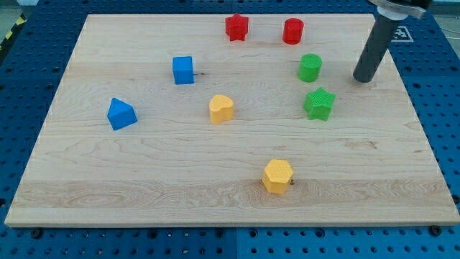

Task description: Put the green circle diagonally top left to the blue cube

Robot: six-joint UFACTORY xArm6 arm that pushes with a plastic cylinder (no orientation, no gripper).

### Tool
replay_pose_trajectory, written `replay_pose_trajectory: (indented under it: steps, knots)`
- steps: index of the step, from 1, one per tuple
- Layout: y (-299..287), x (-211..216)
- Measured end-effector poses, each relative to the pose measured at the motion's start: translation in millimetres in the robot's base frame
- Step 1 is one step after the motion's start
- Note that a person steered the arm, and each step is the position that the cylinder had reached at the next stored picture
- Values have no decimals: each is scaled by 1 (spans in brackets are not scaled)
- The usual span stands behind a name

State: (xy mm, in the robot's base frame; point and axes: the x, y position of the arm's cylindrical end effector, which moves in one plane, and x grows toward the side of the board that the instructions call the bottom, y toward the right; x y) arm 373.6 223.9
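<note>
The green circle [310, 67] is a green cylinder at the view's upper right of the wooden board [144, 180]. The blue cube [183, 70] sits at the upper left of centre, far to the left of the green circle. My tip [364, 78] rests on the board to the right of the green circle, about a block's width and a half away, not touching it.
A green star [318, 103] lies just below the green circle. A red star [236, 27] and a red cylinder [292, 32] sit near the top edge. A yellow heart-like block [221, 108], a yellow hexagon [277, 176] and a blue triangular block [121, 114] lie lower down.
</note>
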Motion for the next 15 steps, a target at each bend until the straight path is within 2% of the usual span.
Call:
replay_pose_trajectory:
  steps: [6, 7, 10, 12, 15]
  knots:
    - [-52, 0]
    - [-75, -1]
    - [-84, -34]
    - [-133, -37]
    - [-175, -42]
